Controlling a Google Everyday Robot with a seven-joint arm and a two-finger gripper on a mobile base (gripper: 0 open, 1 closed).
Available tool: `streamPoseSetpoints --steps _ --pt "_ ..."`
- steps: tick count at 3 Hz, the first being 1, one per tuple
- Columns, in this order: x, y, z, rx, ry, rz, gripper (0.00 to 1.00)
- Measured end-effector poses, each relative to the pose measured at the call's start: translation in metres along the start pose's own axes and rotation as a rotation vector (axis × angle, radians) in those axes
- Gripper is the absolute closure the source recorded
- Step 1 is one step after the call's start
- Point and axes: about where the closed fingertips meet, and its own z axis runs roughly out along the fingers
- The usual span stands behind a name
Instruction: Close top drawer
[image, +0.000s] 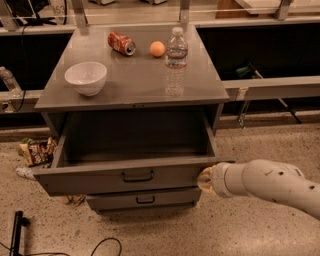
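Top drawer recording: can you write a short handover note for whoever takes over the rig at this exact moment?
Gripper: low at the right end of the front panel of the wide grey metal top drawer, against it or very near; contact is unclear.
Drawer: pulled well out of the grey cabinet; its dark bar handle at centre is untouched.
Done: arm placed at the front panel.
Left: push the drawer in until its front sits flush. The gripper is off-centre, so it may skew.
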Motion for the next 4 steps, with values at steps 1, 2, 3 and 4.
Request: streamPoseSetpoints --steps 1,2,3,4 --pt "0.011 -0.033 0.023 0.04 0.004 -0.046 1.0" --pt "0.017 -0.057 0.039 0.05 -0.004 -0.067 1.0" --pt "0.029 -0.081 0.059 0.046 -0.008 -0.078 1.0" --pt "0.034 -0.104 0.076 0.051 -0.023 -0.079 1.0"
